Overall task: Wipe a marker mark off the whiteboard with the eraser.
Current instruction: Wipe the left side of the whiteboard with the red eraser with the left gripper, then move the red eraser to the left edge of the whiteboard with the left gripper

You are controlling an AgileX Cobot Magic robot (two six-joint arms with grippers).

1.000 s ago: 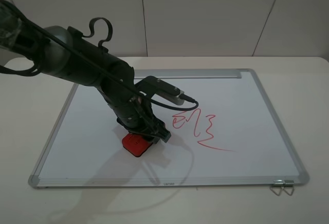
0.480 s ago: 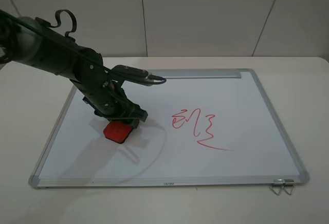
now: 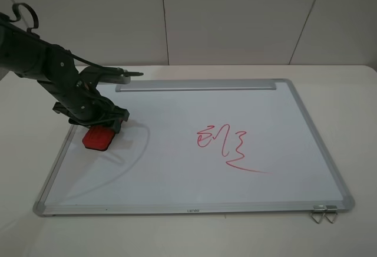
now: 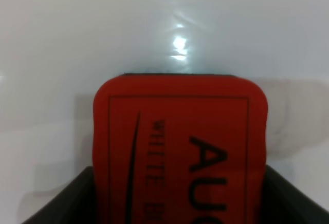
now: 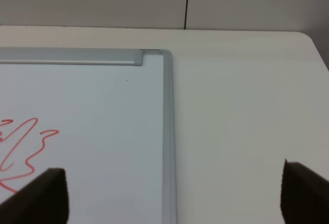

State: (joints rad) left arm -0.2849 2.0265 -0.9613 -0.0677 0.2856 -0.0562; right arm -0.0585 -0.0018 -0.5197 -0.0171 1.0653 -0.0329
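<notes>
The whiteboard [image 3: 177, 174] lies flat on a white table. My left gripper [image 3: 101, 125] is shut on the red eraser [image 3: 98, 139], which rests on the board beside its left frame; the left wrist view shows the eraser [image 4: 180, 131] between dark fingers [image 4: 61, 203], felt side down. The thin red marker mark [image 3: 206, 137] sits at mid-board, well to the right of the eraser. Right beside it is a larger red squiggle [image 3: 238, 151] with a slanted tail, also seen in the right wrist view [image 5: 23, 149]. My right gripper [image 5: 177, 198] is open above the board's right frame, out of the high view.
The silver tray bar [image 3: 197, 85] runs along the board's far edge. A wire clip [image 3: 323, 214] lies at the board's near right corner. Bare table [image 5: 247, 111] extends right of the board, and a wall stands behind.
My left arm has swung left with the eraser, sliding it from just beside the red marks to the board's left edge. The red marks look unchanged.
</notes>
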